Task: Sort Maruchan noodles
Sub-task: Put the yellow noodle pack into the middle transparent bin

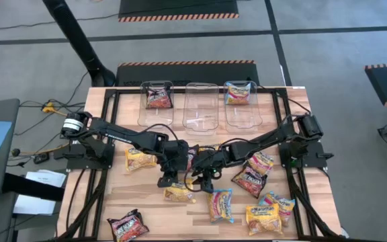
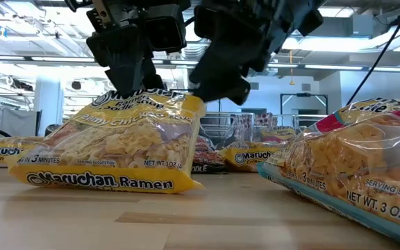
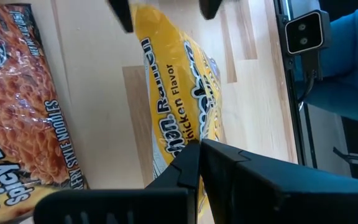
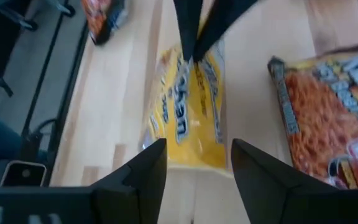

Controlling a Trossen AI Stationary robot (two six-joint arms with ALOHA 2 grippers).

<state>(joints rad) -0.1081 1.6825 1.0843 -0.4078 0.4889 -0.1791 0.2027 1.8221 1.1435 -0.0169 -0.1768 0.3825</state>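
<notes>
On the wooden table [image 1: 146, 202], a yellow chicken ramen packet [image 1: 179, 193] lies mid-table; the left gripper [image 1: 166, 180] pinches its edge, while the right gripper [image 1: 203, 180] hovers open, empty, beside it.

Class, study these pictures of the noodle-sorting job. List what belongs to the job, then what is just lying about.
Job: yellow packet, pinched by the left gripper; open right gripper at it; other ramen packets on the table; three clear tubs, two holding a packet.

Lying about: cables and papers beside the table.
</notes>
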